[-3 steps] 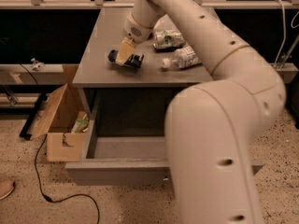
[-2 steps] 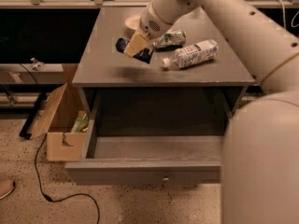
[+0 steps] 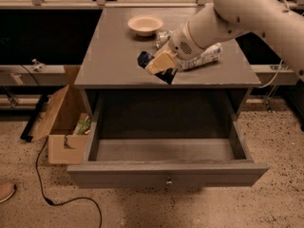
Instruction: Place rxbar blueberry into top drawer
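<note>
Pulled out in front of the bench [image 3: 109, 65]: the top drawer [image 3: 166, 167], knob [image 3: 168, 180] facing forward. Over the bench's front edge, near its middle: the gripper [image 3: 160, 66], clamped tight on the blueberry bar [image 3: 144, 58], held tilted. Just behind, toward the right edge: a plastic bottle [image 3: 205, 57] lying on its side. Farther back, a foil bag [image 3: 164, 35]; near the back edge, a bowl [image 3: 145, 23].

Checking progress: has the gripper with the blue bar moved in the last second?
Yes. The gripper, shut on the rxbar blueberry, moved from the table's left side toward its front-edge middle.
</note>
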You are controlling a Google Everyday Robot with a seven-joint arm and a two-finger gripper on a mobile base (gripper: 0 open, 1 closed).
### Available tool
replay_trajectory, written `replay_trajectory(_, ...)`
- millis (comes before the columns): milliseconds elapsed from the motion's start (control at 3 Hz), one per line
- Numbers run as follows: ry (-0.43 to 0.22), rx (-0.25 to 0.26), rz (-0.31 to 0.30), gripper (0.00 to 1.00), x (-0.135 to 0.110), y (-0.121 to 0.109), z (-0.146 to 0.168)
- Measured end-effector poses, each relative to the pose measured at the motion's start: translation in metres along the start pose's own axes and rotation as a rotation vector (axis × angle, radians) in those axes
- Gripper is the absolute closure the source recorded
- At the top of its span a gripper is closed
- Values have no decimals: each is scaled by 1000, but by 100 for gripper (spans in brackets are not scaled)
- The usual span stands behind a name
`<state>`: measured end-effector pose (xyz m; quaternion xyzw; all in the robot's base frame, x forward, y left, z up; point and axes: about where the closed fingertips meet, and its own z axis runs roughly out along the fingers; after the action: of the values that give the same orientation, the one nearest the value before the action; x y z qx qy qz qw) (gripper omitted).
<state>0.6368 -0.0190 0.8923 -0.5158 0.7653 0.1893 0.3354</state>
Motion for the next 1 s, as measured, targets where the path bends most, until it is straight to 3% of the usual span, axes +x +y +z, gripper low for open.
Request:
replay_trajectory(333, -2, 0, -1, 100, -1, 0, 0)
replay_trajectory(1000, 60, 4, 76, 100, 41, 40, 0)
